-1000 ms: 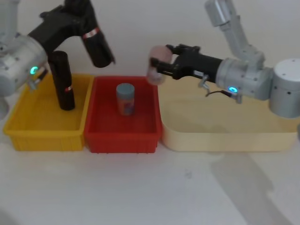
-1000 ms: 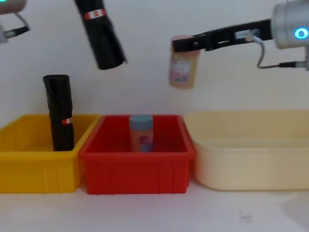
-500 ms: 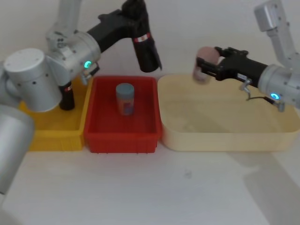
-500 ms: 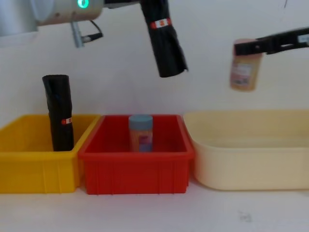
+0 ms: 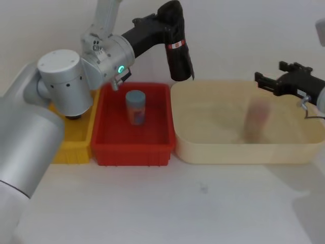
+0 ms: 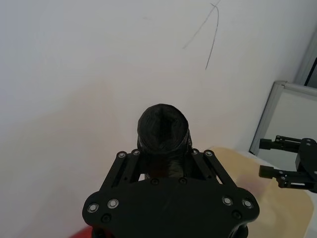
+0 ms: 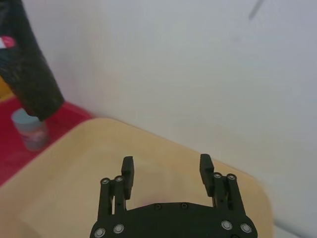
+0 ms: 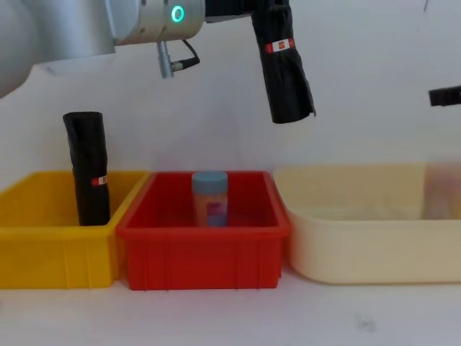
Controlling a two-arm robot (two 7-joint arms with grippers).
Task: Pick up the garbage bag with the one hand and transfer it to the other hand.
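Note:
The garbage bag [image 5: 179, 51], a black roll with a red-and-white band, hangs tilted in the air above the gap between the red bin and the beige tub. My left gripper [image 5: 169, 18], on the arm with the teal ring light, is shut on its upper end. The left wrist view looks straight down the roll's top end [image 6: 162, 130] between the fingers. In the chest view the roll [image 8: 285, 76] hangs well above the bins. My right gripper [image 5: 265, 83] is open over the tub's right part, apart from the bag; its fingers [image 7: 127, 171] hold nothing.
A yellow bin [image 8: 43, 241] holds a second black roll [image 8: 88, 169] standing upright. A blue-capped bottle [image 5: 135, 107] stands in the red bin [image 5: 131, 151]. A blurred pinkish bottle [image 5: 256, 119] is dropping inside the beige tub [image 5: 244, 151].
My left arm carried the garbage bag rightward from above the yellow bin to beside the tub. My right gripper moved right, opened and let go of the pinkish bottle, which falls into the tub.

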